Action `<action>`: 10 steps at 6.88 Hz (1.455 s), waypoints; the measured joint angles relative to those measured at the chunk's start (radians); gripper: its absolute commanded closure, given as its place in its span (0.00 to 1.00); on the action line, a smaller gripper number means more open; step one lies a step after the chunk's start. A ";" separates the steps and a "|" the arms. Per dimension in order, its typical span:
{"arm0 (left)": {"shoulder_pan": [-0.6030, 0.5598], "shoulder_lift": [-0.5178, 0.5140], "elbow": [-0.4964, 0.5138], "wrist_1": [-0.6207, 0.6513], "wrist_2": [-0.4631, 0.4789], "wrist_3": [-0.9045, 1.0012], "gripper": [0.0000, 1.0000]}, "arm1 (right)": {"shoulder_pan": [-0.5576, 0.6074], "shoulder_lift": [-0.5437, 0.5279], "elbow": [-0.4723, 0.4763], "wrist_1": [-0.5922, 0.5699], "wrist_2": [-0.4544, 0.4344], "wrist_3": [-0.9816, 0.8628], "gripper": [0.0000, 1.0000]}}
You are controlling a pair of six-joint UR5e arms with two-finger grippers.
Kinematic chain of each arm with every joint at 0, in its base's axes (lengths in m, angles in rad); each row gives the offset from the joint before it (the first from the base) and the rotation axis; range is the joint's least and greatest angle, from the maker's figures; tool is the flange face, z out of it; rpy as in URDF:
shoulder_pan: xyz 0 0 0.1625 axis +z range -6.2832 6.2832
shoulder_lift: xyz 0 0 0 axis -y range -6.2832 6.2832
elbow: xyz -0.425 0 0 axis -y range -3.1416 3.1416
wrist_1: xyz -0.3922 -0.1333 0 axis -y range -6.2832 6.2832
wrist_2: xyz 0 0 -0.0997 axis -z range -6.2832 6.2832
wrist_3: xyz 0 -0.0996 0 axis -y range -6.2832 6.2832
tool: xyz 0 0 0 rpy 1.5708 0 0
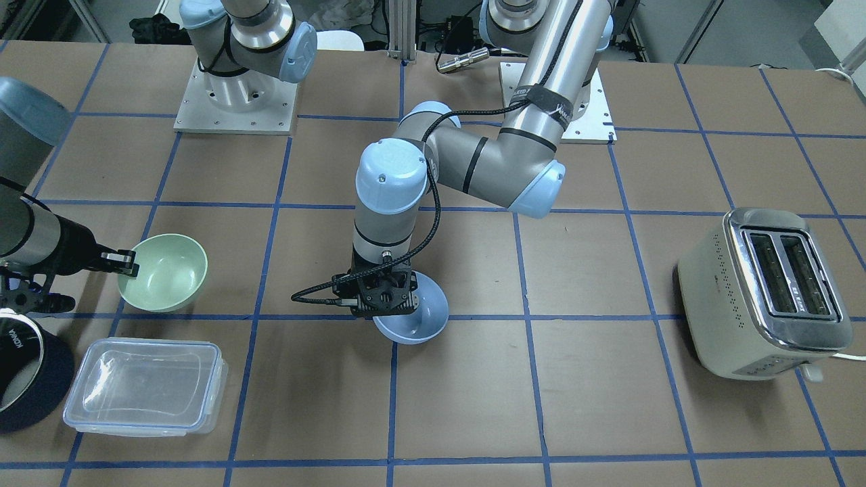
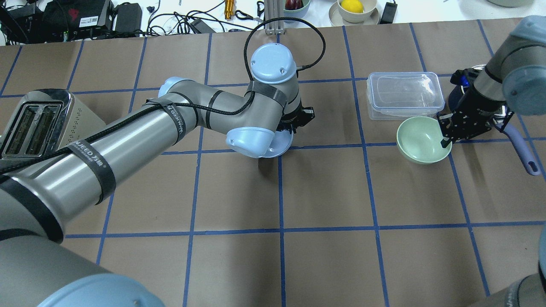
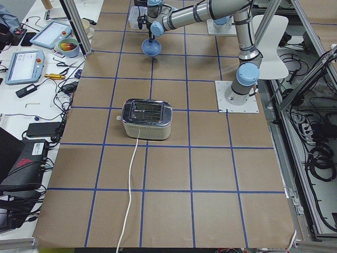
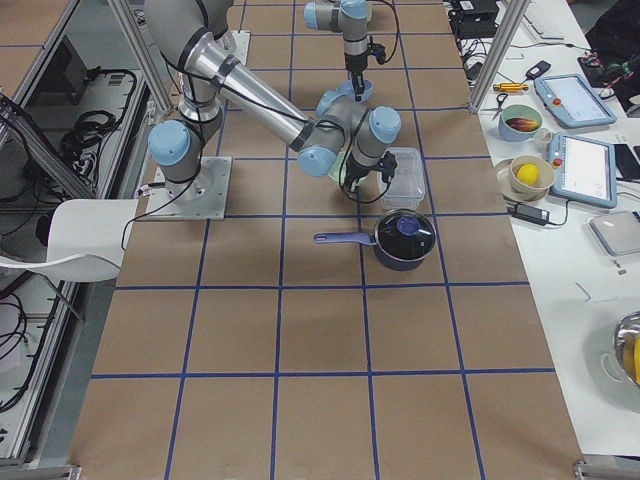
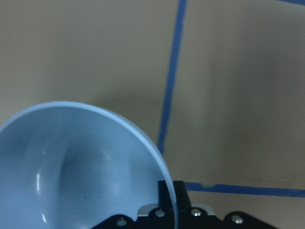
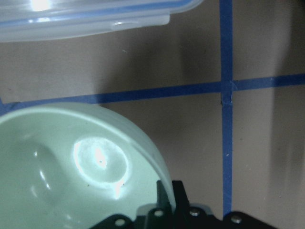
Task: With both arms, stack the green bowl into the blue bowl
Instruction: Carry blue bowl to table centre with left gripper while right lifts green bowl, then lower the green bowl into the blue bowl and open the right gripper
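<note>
The left gripper is clamped on the blue bowl rim mid-table. Well apart, the right gripper pinches the green bowl rim near a clear box.

A black strap around the left arm carries white letters, only partly readable, as "UEED". The pot shows "KONKA", turned sideways.
</note>
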State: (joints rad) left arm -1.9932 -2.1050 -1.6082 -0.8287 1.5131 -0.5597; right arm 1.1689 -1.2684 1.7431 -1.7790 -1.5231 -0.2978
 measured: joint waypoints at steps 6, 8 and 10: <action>0.195 0.155 0.036 -0.199 0.048 0.398 0.00 | 0.183 0.009 -0.199 0.102 0.143 0.062 1.00; 0.367 0.301 0.046 -0.434 0.044 0.615 0.00 | 0.339 0.037 -0.207 0.047 0.170 0.230 1.00; 0.423 0.423 0.071 -0.603 0.044 0.665 0.00 | 0.478 0.099 -0.207 -0.051 0.202 0.420 1.00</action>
State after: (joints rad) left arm -1.5704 -1.6819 -1.5372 -1.4321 1.5573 0.1057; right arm 1.6468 -1.1696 1.5357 -1.8302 -1.3211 0.1220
